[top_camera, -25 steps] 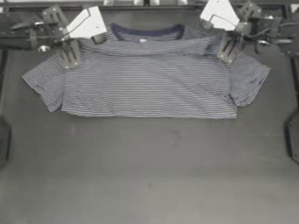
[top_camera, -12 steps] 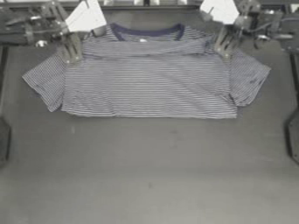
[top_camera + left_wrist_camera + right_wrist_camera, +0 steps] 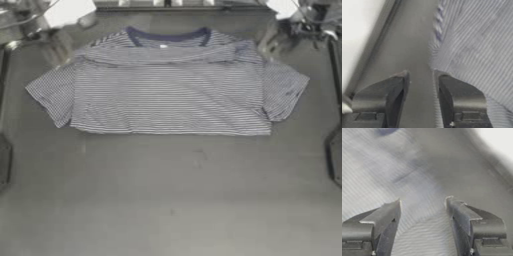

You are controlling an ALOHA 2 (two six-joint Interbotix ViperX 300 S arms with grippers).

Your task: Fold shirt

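My striped shirt (image 3: pixel 167 90) lies flat near the table's far edge, bottom half folded up over the chest, navy collar showing, both short sleeves spread outward.

Soft cloth shirt (image 3: pixel 167 92), seemingly matt table (image 3: pixel 167 200)

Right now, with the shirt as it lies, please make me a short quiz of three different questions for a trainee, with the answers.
1. True or false: the shirt has its lower part folded up over the body.
2. Which end of the shirt is toward the top edge of the top view: A) hem fold, B) collar, C) a sleeve?
3. Fill in: the left gripper and the right gripper both show their jaws ____, holding nothing.

Key: 1 true, the bottom edge is a fold and the shirt looks short. 2 B, the collar. 3 open.
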